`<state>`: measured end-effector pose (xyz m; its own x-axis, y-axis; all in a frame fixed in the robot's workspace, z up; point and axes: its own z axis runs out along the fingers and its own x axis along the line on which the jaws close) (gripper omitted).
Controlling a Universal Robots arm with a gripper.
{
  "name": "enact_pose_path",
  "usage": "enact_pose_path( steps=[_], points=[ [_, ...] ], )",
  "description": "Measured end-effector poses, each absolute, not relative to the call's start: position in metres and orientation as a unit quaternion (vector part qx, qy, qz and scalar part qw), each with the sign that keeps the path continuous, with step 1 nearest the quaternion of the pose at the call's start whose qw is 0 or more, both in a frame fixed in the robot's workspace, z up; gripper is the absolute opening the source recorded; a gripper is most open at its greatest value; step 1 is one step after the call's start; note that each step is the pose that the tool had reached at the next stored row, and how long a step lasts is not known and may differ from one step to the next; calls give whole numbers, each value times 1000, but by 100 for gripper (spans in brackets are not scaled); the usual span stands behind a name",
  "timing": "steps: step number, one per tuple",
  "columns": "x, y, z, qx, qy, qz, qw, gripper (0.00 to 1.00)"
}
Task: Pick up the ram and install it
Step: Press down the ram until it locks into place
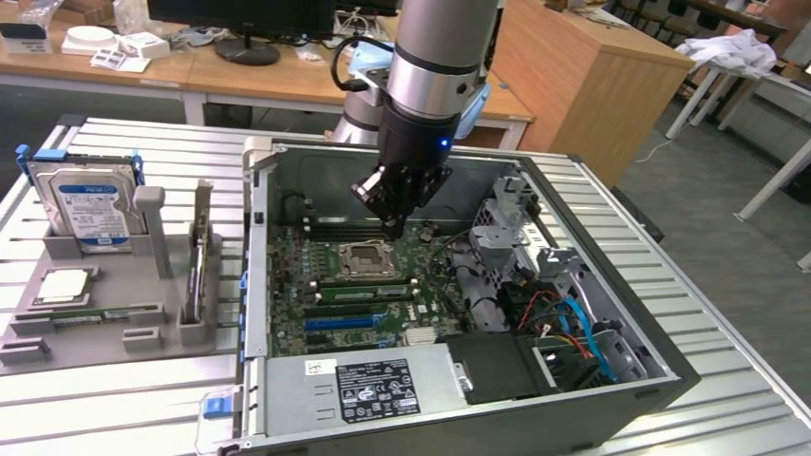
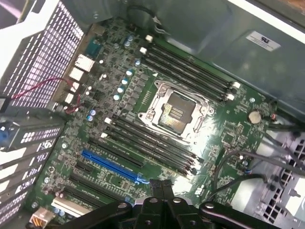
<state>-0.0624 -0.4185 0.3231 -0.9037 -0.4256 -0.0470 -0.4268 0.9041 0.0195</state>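
A ribbed metal table [image 1: 709,313] carries an open computer case [image 1: 609,389], and at its 9 o'clock side a grey holder tray [image 1: 76,356].

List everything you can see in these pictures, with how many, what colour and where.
Computer case: one, dark grey, lying open on the slatted table.
Motherboard: one, green, in the case.
Processor socket: one, silver, empty, mid-board.
Memory slots: two black banks, either side of the socket.
Blue slot: one, beside the black slots.
Power supply: one, grey, at the case's near end.
Grey holder: one, at the exterior view's left.
Hard drive: one, silver, upright in the holder.
Processor: one, silver, flat on the holder.
Ram: two green sticks, one lying in the holder, one in a memory slot by the socket.
Gripper: one, black, shut, above the motherboard.
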Motion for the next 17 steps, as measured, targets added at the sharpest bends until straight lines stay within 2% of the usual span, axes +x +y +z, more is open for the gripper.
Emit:
enact_pose_path(
  steps=[17],
  points=[
    [-62,-418,323,-126,992,13,22,11]
  ],
)
